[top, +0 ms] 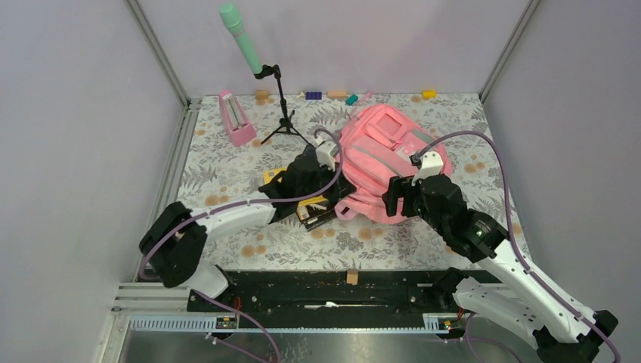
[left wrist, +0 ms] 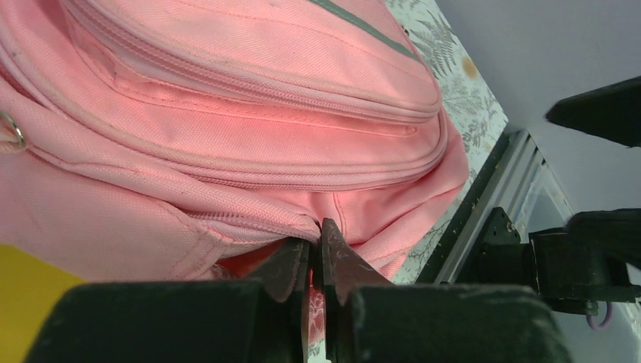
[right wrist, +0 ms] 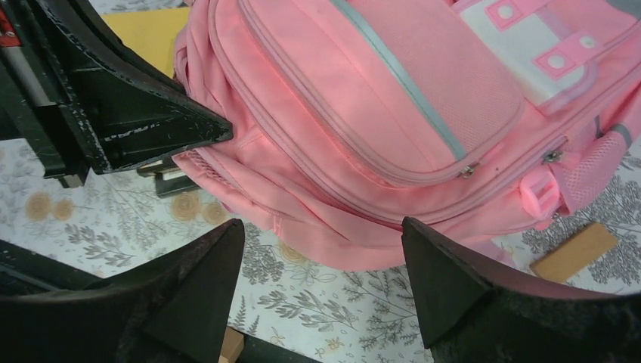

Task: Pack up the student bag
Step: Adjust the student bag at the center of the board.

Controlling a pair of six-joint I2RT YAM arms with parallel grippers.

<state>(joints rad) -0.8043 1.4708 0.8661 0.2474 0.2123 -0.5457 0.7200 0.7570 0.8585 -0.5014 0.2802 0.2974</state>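
The student bag (top: pixel 382 162), a large soft pink backpack with a grey strip, lies at mid-table. My left gripper (top: pixel 332 195) is at its near left edge. In the left wrist view the left gripper (left wrist: pixel 316 236) is shut on a fold of the bag's (left wrist: pixel 227 91) fabric just below a zipper seam. My right gripper (top: pixel 394 200) is at the bag's near edge. In the right wrist view the right gripper (right wrist: pixel 321 246) is open wide and empty, well above the tablecloth, with the bag's (right wrist: pixel 363 106) lower edge between and beyond its tips.
A yellow flat item (top: pixel 272 177) and a black-and-yellow item (top: pixel 317 213) lie under the left arm beside the bag. A pink metronome (top: pixel 236 117) and a microphone stand (top: pixel 283 113) stand at the back left. Small blocks (top: pixel 337 94) line the back edge. A wooden block (right wrist: pixel 573 252) lies right of the bag.
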